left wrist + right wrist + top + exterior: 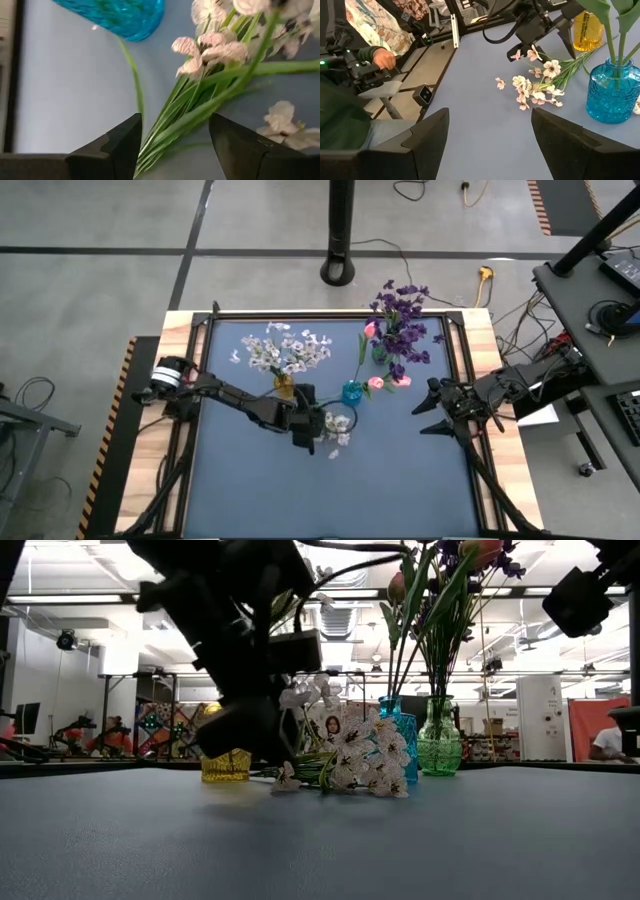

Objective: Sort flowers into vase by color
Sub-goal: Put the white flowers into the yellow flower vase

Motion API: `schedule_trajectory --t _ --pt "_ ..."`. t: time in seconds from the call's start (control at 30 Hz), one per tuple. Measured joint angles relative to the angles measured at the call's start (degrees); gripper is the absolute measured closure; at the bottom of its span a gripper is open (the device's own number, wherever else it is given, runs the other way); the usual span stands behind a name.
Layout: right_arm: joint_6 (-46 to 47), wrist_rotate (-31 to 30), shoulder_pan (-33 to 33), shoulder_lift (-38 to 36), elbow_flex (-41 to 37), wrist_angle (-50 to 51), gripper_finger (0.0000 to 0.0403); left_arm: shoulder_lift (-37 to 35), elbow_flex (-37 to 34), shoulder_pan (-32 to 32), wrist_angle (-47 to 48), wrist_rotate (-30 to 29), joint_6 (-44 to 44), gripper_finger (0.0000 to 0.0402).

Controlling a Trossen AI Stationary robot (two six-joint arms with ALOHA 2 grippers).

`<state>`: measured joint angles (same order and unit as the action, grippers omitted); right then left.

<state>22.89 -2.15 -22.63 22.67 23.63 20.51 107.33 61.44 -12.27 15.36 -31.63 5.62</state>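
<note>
Pale, lilac-tinged white blossoms on long green stems make up the white spray [336,426] that lies flat on the grey tabletop [260,490], just in front of the blue vase [352,392]. The left pincer [303,438] sits low over the stem end of that spray, its fingers [118,142] apart with the bundled stems running between them and nothing yet clamped. From here the worry is the stems: they are thin, springy and fanned out, so a closing pincer may catch only some and leave the rest dragging, or the heavy blossom end may swing down and pivot in the grip once lifted. The spray also lies very near the blue vase, so a careless lift or sweep might knock that vase or snag the stems already standing in it. The right pincer [432,406] hangs at the right side of the tabletop, fingers wide apart and empty, well clear of the work. As for the containers: the yellow vase [284,387] already holds a bunch of white blossoms [285,350]; the blue vase carries pink tulip buds [372,330] on green stems; the green vase [439,745] holds the dark purple sprays [402,320]. The loose spray looks destined for the yellow vase, just beside the left arm.
</note>
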Motion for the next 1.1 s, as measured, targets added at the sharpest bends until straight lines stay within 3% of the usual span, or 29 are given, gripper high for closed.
schedule_trajectory --t 0.1,0.27,0.47,0.63,0.93,1.1 --pt "-0.12 -0.02 0.00 0.00 -0.06 -0.05 0.0129 0.00 -0.12 1.74 -1.45 4.17 0.80 0.0188" --pt "-0.20 -0.03 0.00 -0.02 -0.06 -0.22 0.0129 0.02 -0.19 3.08 -1.41 4.41 2.74 0.0188" --pt "-0.81 -0.06 0.00 -0.02 -0.06 -0.27 0.0129 2.17 -0.14 4.53 -2.49 10.22 2.85 0.0197" --pt "-0.77 -0.07 0.00 -0.02 -0.06 -0.28 0.0129 3.54 0.04 4.22 -2.86 10.20 2.73 0.0246" --pt "1.63 0.51 -0.05 -0.02 -0.06 -0.30 0.0129 1.16 -0.23 3.04 -2.10 11.15 1.23 0.0385" --pt "4.87 1.06 -1.76 0.01 -0.06 -0.46 0.0129 -0.06 -0.23 0.84 -2.58 11.80 -0.34 0.0389"
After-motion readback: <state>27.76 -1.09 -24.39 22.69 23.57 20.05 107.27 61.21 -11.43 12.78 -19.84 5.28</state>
